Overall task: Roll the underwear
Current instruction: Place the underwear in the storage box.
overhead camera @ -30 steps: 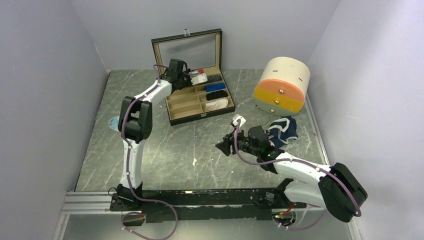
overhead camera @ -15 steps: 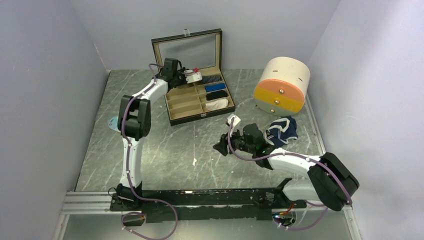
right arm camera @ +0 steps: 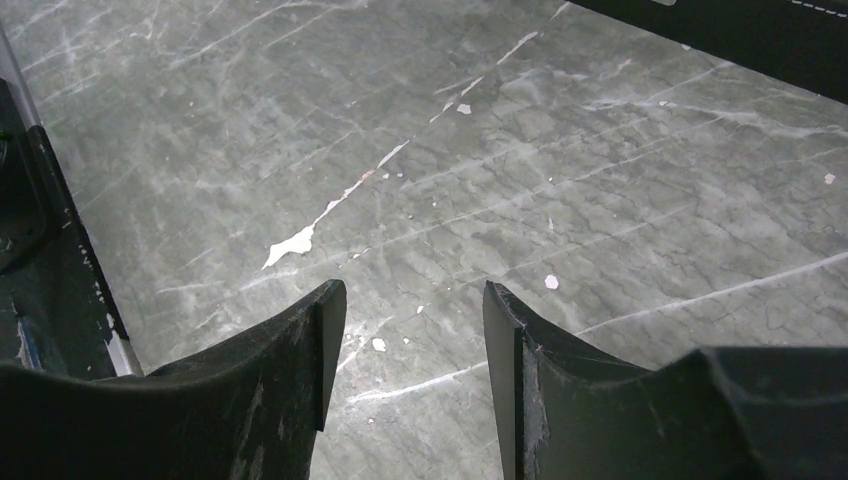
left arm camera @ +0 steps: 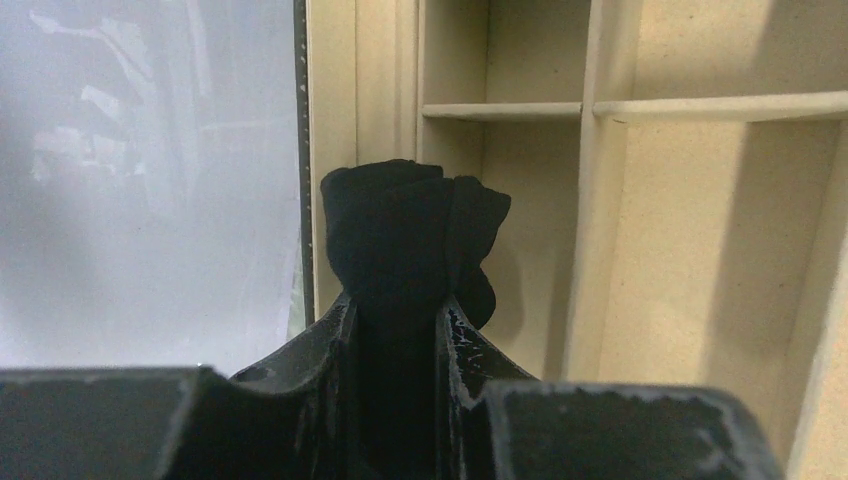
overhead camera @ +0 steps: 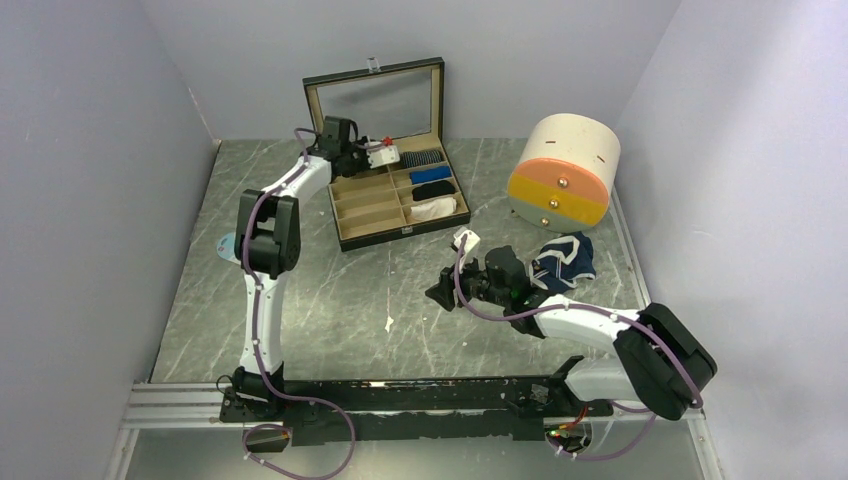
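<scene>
In the left wrist view, my left gripper (left arm camera: 398, 310) is shut on the rolled black underwear (left arm camera: 405, 235). It holds the roll above a beige compartment at the lid end of the divided box (left arm camera: 700, 250). From above, the left gripper (overhead camera: 345, 163) hangs over the box's back left corner and the roll is hidden beneath it. The navy underwear with white trim (overhead camera: 565, 262) lies crumpled on the table at the right. Left of that garment, my right gripper (overhead camera: 440, 293) is open over bare marble, with nothing between its fingers (right arm camera: 412, 300).
The open black box (overhead camera: 372, 238) has its glass lid (overhead camera: 380, 100) standing up. Its right column holds grey striped (overhead camera: 425, 158), blue (overhead camera: 432, 175), black (overhead camera: 436, 190) and white (overhead camera: 436, 209) rolls. A round cream drawer unit (overhead camera: 562, 172) stands at the back right. Walls close in on both sides.
My left gripper has shifted a little left toward the box's back left corner, still holding the black roll. The right arm has drawn slightly left and back, jaws unchanged.
</scene>
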Motion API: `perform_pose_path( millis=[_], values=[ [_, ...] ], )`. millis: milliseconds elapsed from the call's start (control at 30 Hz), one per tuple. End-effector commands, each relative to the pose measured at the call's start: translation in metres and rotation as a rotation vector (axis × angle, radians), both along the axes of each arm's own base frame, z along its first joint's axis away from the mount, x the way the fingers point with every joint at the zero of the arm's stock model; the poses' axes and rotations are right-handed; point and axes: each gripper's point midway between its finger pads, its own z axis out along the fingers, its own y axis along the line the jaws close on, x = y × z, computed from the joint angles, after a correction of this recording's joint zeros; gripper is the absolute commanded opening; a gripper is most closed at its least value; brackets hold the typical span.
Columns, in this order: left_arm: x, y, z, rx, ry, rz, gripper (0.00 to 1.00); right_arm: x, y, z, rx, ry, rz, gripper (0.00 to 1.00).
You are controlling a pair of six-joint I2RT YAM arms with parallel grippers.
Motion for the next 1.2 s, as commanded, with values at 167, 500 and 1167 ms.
perform_pose_path(
  millis=[167, 500, 1167],
  values=[
    [-0.026, -0.002, -0.026, -0.025, 0.156, -0.079, 0.05, 0.01, 0.011, 0.021, 0.047, -0.063, 0.021, 0.56],
    [-0.049, -0.002, -0.029, -0.024, 0.25, -0.11, 0.05, 0.009, 0.011, 0.019, 0.045, -0.055, 0.022, 0.56],
    [-0.04, 0.0, -0.044, -0.062, 0.29, -0.08, 0.17, 0.008, 0.011, 0.016, 0.033, -0.051, 0.029, 0.56]
  ],
)
